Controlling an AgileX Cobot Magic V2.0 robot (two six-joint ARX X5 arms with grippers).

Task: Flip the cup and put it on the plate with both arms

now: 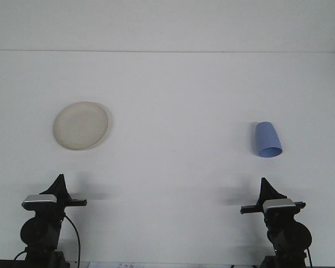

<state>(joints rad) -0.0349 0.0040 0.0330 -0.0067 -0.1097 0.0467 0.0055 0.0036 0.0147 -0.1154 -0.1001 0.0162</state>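
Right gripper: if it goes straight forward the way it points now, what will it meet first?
Probably the blue cup. The right gripper points away from the robot over the table, and the cup lies almost directly ahead of it, nothing between them. Depth is hard to judge from this one view.

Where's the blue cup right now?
In the front view, the blue cup lies on its side on the right half of the white table, just beyond the right gripper and far from the plate on the left.
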